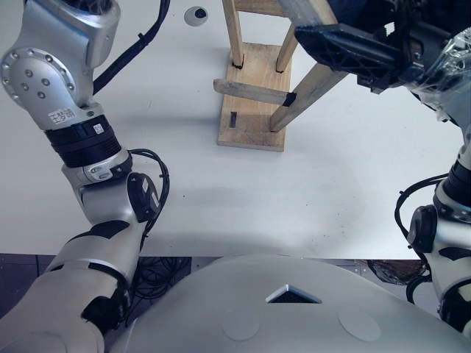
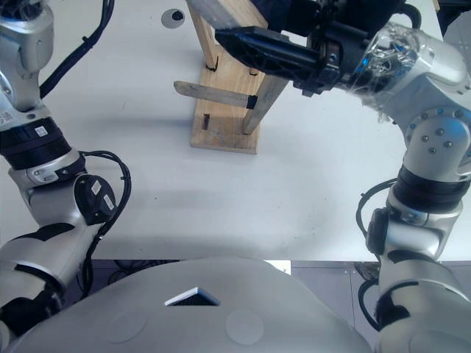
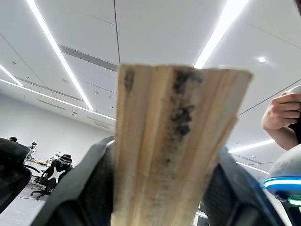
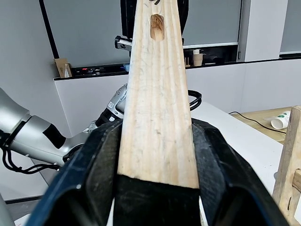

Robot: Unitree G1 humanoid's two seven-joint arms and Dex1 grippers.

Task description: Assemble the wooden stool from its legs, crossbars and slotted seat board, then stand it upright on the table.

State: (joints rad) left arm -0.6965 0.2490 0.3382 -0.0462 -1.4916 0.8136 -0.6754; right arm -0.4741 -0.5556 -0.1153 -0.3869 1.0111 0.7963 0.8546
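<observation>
- Right end effector [image 4: 157, 127]: closed on a leg [image 4: 157, 70], one black finger on each flat side. The right wrist view showed the leg running out beyond the fingertips, with an oval hole [image 4: 157, 26] near its far end. The head views showed only a short stretch of it past the fingertips.
- Left end effector [image 3: 164, 150]: clamped on a wooden piece [image 3: 178, 103] pointing at the ceiling lights. The piece's end face was streaked with dark marks. Whether it was the far end of the same leg could not be told.
- Seat board [image 1: 246, 132]: lay flat on the desk [image 1: 221, 198], below and just beyond the right end effector, with one open slot [image 1: 233, 118] near its left edge.
- Two upright legs [image 1: 235, 33] [image 1: 285, 48]: stood in the board's far end, beyond the right fingertips.
- Tilted leg [image 1: 302, 99]: its foot rested at the board's near right corner and it leaned up beneath the right end effector. Contact between them could not be judged.
- Crossbar [image 1: 246, 90]: stuck out level from the tilted leg at a black band, away from the right end effector and across the board.
- Further leg [image 4: 288, 160]: stood at the edge of the right wrist view, beside the right end effector.
- Paper cup [image 4: 282, 120]: lay on a far bench, well apart.
- Round grommet [image 1: 196, 15]: set in the desk beyond the board.
</observation>
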